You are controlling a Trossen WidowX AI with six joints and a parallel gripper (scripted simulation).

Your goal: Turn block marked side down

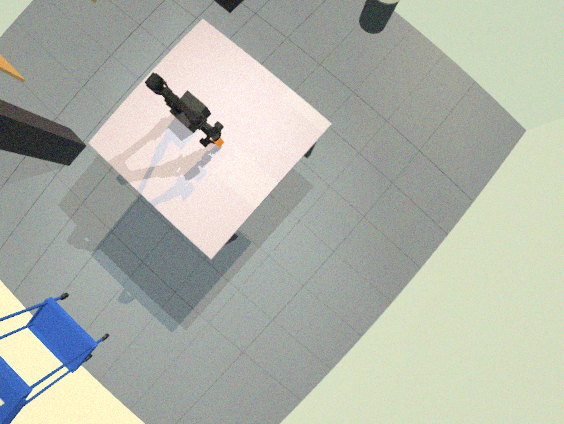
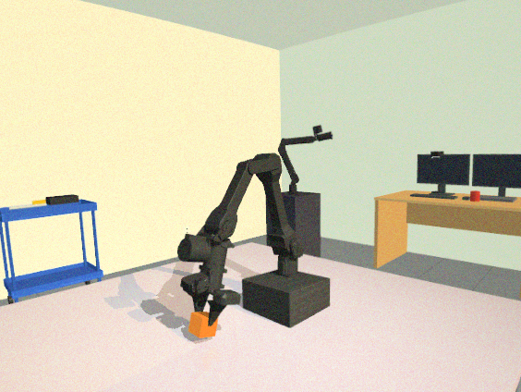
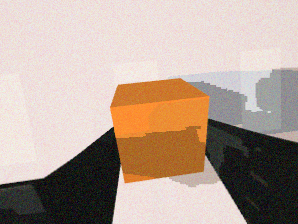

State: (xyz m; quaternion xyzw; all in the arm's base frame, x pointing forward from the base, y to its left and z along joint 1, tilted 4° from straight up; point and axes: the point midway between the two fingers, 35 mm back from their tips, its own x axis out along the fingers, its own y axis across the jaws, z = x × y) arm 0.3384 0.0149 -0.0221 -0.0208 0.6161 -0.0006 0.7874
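Two dark fingers, about half spread, clamp the orange block from both sides.

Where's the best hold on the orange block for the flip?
Grip two opposite vertical faces of the orange block, coming down from above. Its flat parallel sides suit the jaws, and the gripper is already shut on it this way on the table. No mark is visible.
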